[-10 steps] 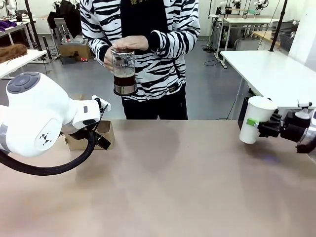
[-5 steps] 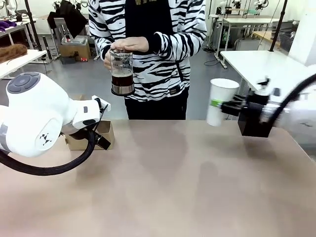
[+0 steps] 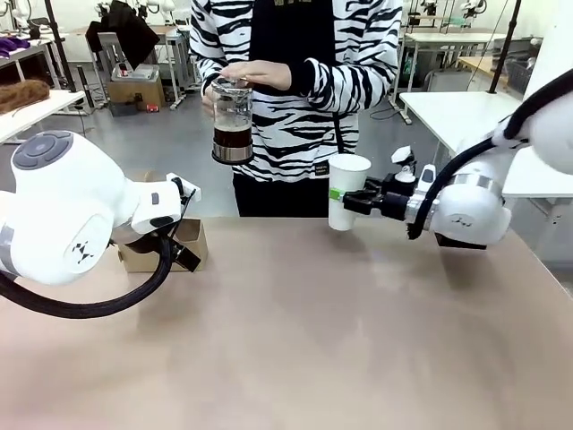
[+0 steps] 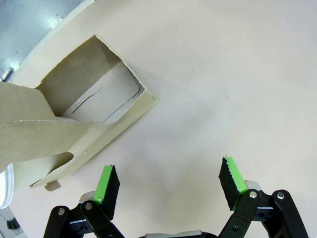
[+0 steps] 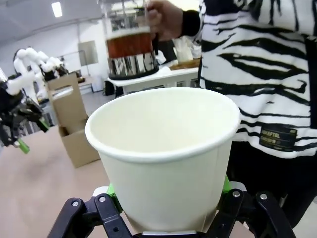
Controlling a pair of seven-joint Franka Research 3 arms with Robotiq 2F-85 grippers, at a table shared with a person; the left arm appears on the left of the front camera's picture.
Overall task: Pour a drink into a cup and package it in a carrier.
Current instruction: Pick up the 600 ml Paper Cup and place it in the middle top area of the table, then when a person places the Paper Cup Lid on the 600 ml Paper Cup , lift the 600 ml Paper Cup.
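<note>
A person at the far side holds a clear glass jug (image 3: 232, 121) with the dark drink (image 3: 232, 137) in its lower part, one hand on the lid. My right gripper (image 3: 349, 199) is shut on the white cup (image 3: 346, 190), held upright above the table's far edge, right of and below the jug. In the right wrist view the empty cup (image 5: 166, 148) sits between the green pads (image 5: 112, 191), with the jug (image 5: 130, 44) above and behind it. The brown carrier (image 4: 74, 119) lies just beyond my open left gripper (image 4: 171, 181). It also shows behind my left arm, as the carrier (image 3: 186, 244).
My bulky left arm (image 3: 72, 215) covers the table's left side. A black box (image 3: 458, 240) sits partly hidden behind my right arm. White tables (image 3: 474, 116) stand beyond, at the back right. The tan tabletop (image 3: 286, 340) is bare in the middle and front.
My right arm has carried the cup from the far right to near the middle, close to the person. The person has shifted right and raised the jug a little. The left arm has not moved.
</note>
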